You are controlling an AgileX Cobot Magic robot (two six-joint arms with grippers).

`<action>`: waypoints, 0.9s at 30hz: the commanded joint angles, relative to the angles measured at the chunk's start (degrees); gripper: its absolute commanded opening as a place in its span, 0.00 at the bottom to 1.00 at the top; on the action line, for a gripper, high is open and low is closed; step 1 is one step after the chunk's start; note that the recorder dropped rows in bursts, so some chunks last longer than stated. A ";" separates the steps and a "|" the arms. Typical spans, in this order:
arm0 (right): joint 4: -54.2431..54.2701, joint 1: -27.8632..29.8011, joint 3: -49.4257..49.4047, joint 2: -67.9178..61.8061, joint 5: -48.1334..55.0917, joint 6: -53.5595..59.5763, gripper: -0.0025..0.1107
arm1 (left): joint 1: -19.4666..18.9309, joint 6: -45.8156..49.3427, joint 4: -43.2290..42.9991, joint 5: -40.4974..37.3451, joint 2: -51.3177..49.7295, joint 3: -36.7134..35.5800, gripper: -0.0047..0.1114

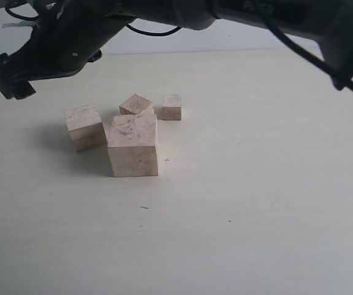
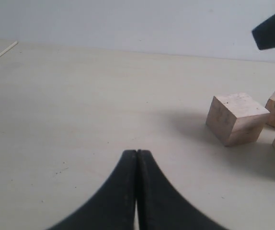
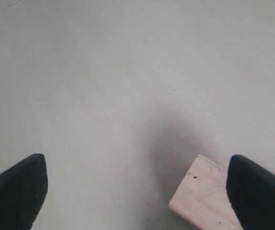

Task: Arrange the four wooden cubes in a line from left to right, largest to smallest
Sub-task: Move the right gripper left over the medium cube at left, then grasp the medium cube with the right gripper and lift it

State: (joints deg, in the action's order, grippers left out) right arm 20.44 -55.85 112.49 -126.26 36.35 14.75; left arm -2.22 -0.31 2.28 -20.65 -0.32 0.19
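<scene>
A pale matte table (image 1: 269,184), marked with a few tiny dark specks (image 1: 144,208), runs back to a plain light wall (image 2: 128,21), with a thin pale strip (image 2: 1,54) lying toward its far edge.

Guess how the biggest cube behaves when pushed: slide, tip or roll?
The biggest cube probably slides, not rolls: flat faces, resting square on the table. Likely rigid: it looks like solid wood. Unlikely to tip: as wide as tall.

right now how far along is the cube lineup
Nothing looks done: the four wooden cubes sit in a loose cluster, not a row. Neither gripper holds one; the right gripper is open by a cube, the left gripper shut and empty. All the sorting is left.
</scene>
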 commanded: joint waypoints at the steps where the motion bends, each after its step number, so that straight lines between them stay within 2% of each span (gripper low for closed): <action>1: -15.21 -0.82 5.63 -3.84 0.04 -21.23 0.85 | -0.10 -0.16 0.04 0.41 0.32 -0.19 0.04; 5: -20.83 -0.82 8.68 -7.26 2.09 -22.73 0.85 | -0.10 -0.16 0.04 0.41 0.32 -0.19 0.04; 11: -22.33 -0.82 9.64 -11.20 2.64 -22.85 0.85 | 0.05 -0.15 0.04 0.41 0.32 -0.19 0.04; 15: -28.26 -0.82 9.64 -12.65 2.77 -28.31 0.85 | 0.05 -0.15 0.04 0.41 0.32 -0.19 0.04; 27: -28.52 -0.82 9.64 -14.99 3.10 -29.52 0.85 | 0.05 -0.15 0.04 0.41 0.32 -0.19 0.04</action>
State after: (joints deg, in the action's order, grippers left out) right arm -7.37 -56.62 121.61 -140.58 39.40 -14.04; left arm -2.22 -0.31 2.28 -20.93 -0.32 0.19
